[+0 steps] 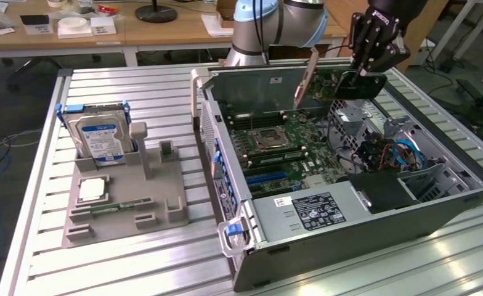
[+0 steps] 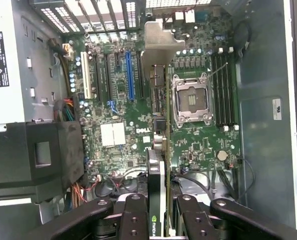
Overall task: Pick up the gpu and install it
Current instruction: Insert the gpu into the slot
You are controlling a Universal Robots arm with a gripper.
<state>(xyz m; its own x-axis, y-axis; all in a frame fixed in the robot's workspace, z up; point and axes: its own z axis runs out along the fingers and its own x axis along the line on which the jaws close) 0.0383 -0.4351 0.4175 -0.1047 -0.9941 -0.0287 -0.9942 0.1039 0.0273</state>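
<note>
item: gpu (image 1: 328, 83). we are holding it clamped in the gripper (image 2: 161, 215) above the motherboard (image 1: 295, 157), one o'clock from the socket (image 1: 268, 139), exterior view; pickup done, seating apparently pending.

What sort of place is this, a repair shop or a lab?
Probably a robotics lab or test bench: a robot arm whose gripper holds the gpu over an open computer case on a slatted metal table, with cluttered office desks behind.
</note>
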